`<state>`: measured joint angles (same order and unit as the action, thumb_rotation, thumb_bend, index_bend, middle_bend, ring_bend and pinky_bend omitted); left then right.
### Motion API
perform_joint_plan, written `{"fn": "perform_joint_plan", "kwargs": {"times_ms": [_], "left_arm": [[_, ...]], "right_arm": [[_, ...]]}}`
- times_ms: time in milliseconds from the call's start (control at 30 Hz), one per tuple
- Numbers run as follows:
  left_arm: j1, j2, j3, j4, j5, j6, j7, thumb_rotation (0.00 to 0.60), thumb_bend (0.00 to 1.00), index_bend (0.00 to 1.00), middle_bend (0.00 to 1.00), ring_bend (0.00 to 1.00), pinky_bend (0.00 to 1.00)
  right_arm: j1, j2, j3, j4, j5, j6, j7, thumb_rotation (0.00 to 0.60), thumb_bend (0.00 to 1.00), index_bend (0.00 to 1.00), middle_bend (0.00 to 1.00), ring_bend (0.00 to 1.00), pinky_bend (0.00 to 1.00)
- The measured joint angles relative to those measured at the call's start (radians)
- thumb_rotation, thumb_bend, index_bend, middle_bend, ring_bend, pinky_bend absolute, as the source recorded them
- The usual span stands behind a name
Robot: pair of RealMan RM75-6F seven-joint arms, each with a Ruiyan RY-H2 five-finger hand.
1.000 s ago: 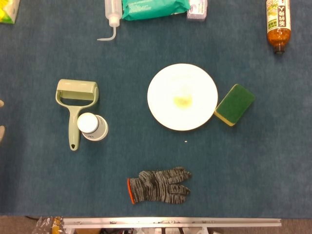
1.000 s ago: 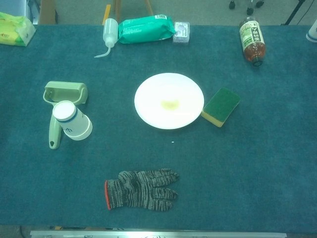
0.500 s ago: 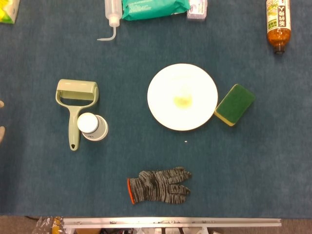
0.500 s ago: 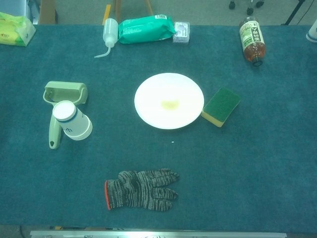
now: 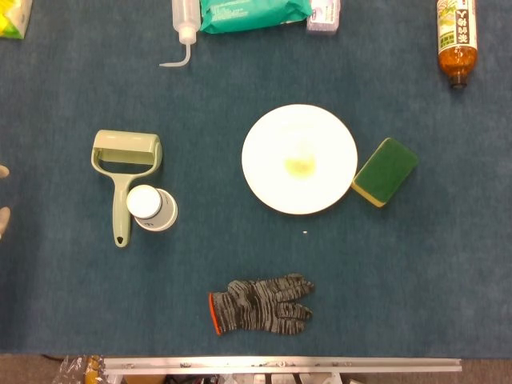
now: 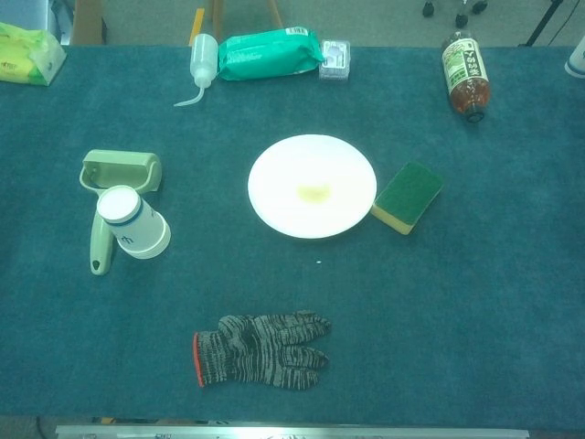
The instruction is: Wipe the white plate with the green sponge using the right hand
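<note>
Plate holds yellow smear; sponge touches its rim; neither hand's state shows.

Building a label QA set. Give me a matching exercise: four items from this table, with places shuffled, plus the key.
Items:
1. green sponge
2. knit glove
3. brown bottle
4. paper cup

Places:
A. lying across the lint roller's handle
B. far right corner
C. just right of the white plate
D. near edge, in front of the plate

Pairs: 1-C, 2-D, 3-B, 4-A

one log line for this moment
phase: pre-grasp | green sponge: on table, right of white plate | plate: yellow smear | right hand: not in view
</note>
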<state>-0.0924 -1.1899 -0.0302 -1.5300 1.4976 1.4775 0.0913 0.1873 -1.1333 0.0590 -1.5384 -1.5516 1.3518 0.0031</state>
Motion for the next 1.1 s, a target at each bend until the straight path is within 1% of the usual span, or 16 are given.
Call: {"fn": "perform_joint_plan", "kwargs": {"times_ms": [167,267,400,533,800,1100], "left_arm": [[-0.001,-0.009,0.003,0.014,0.001,-0.006,-0.01,0.6,0.27,0.33,0.18,0.17,0.33],[-0.001,-0.015,0.003,0.023,0.002,-0.005,-0.021,0.6,0.27,0.28,0.18,0.17,0.33],[-0.001,-0.022,0.005,0.041,0.006,-0.004,-0.04,0.6,0.27,0.24,0.18,0.18,0.34],[0.0,-0.025,0.005,0.054,0.008,-0.002,-0.055,0.6,0.27,0.23,0.19,0.18,0.34],[0.002,-0.027,0.007,0.06,0.006,-0.003,-0.062,0.6,0.27,0.23,0.19,0.18,0.34],[0.002,-0.031,0.009,0.064,0.008,-0.004,-0.067,0.6,0.27,0.23,0.19,0.18,0.34]], "right_arm": [[0.048,-0.012,0.007,0.031,-0.032,-0.031,0.006,0.6,0.0,0.24,0.24,0.14,0.28],[0.08,-0.022,0.011,0.045,-0.045,-0.061,-0.005,0.6,0.0,0.21,0.22,0.12,0.28],[0.125,-0.04,0.013,0.065,-0.058,-0.107,-0.02,0.6,0.0,0.18,0.19,0.1,0.28],[0.165,-0.065,0.009,0.093,-0.073,-0.149,-0.024,0.6,0.0,0.17,0.18,0.1,0.28],[0.229,-0.107,-0.018,0.133,-0.096,-0.237,-0.024,0.6,0.0,0.17,0.18,0.1,0.28],[0.276,-0.145,-0.038,0.169,-0.064,-0.329,-0.032,0.6,0.0,0.17,0.18,0.1,0.28]]}}
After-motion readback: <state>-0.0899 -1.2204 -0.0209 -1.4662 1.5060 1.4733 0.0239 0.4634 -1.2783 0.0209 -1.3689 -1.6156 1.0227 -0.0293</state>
